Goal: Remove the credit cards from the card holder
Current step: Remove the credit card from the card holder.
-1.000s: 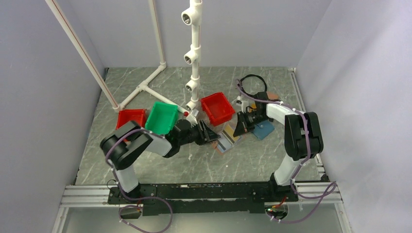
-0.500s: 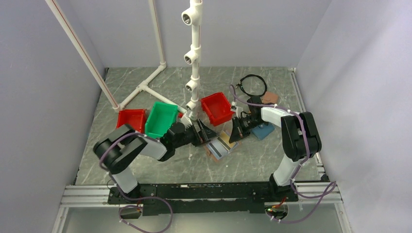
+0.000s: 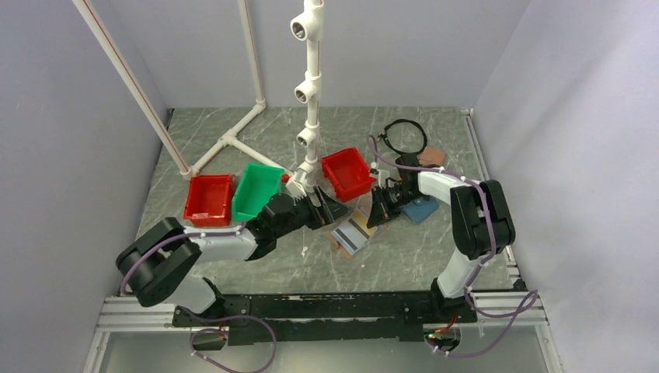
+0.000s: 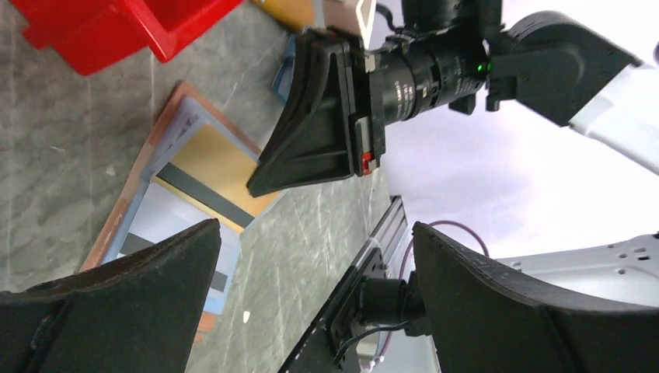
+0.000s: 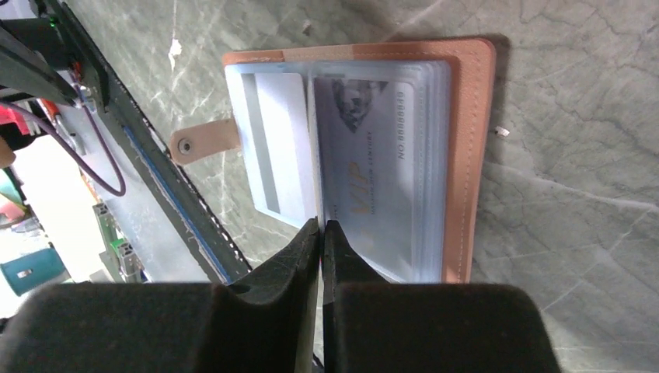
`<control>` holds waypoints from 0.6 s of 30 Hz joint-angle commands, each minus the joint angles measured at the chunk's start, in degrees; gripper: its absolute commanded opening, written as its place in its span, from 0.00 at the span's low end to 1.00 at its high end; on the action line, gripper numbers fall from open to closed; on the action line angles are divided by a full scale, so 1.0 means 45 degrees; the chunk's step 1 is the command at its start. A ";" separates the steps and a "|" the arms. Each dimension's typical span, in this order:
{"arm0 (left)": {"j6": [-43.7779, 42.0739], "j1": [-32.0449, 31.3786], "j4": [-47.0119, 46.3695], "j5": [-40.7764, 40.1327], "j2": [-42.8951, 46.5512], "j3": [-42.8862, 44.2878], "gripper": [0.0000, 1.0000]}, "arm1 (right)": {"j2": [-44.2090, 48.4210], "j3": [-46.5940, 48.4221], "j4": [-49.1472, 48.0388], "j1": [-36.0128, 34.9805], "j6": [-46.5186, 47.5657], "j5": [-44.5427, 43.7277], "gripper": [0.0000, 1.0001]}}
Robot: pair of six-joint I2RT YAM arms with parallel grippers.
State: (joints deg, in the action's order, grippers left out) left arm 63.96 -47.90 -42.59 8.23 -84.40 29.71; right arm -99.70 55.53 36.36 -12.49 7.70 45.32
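The pinkish-tan card holder (image 3: 347, 235) lies open on the table, its snap tab (image 5: 203, 141) out to one side and its light blue lining showing. In the right wrist view the holder (image 5: 470, 155) shows a grey-white card (image 5: 272, 148) in one sleeve and a grey card printed VIP (image 5: 373, 171) in the other. My right gripper (image 5: 321, 225) is shut over the holder's middle fold, pinching a thin edge. In the left wrist view that gripper (image 4: 256, 186) meets the gold-tan card (image 4: 214, 163), which has a dark stripe. My left gripper (image 4: 315, 227) is open and empty just left of the holder (image 4: 116, 225).
A red bin (image 3: 348, 172) stands just behind the holder, with a green bin (image 3: 258, 189) and another red bin (image 3: 208, 199) to the left. A white pipe frame (image 3: 309, 93) rises behind. A teal-blue wallet (image 3: 423, 208), a brown wallet (image 3: 432, 155) and a black cable ring (image 3: 406, 136) lie at the right.
My left arm's elbow has swung out to the left and lower, its gripper staying by the holder. My right gripper moved slightly toward the front, and the holder shifted a little with it.
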 commanded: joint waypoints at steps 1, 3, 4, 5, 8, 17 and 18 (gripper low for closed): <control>-0.0139 0.0098 -0.0342 -0.0850 0.0559 -0.0747 0.99 | 0.0807 0.0007 -0.0547 -0.0017 -0.0110 0.0713 0.05; 0.0295 0.0136 -0.1192 -0.0452 0.0135 -0.0868 0.98 | 0.0923 -0.0243 -0.0866 -0.0001 -0.0658 0.1217 0.03; 0.0466 0.0136 -0.1324 -0.0226 -0.0093 -0.0769 0.96 | 0.0954 -0.0407 -0.1106 0.0002 -0.0941 0.1525 0.02; 0.0580 0.0137 -0.1311 0.0064 -0.0356 -0.0513 0.93 | 0.1004 -0.0565 -0.1398 0.0017 -0.1213 0.1762 0.01; 0.0827 -0.0011 -0.1210 0.0406 -0.1038 0.0016 0.84 | 0.1103 -0.1057 -0.2251 0.0022 -0.2195 0.1814 0.00; 0.1383 -0.0449 0.1817 -0.0913 -0.1689 0.0717 0.77 | 0.1317 -0.1461 -0.3041 0.0041 -0.2931 -0.0415 0.01; 0.1490 -0.0505 0.2348 -0.1062 -0.1742 0.0823 0.77 | 0.1360 -0.1446 -0.3016 0.0051 -0.2914 -0.0549 0.03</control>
State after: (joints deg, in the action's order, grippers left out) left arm 68.45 -49.12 -39.42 7.05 -91.05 30.65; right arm -96.49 48.86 25.89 -12.49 -4.03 47.64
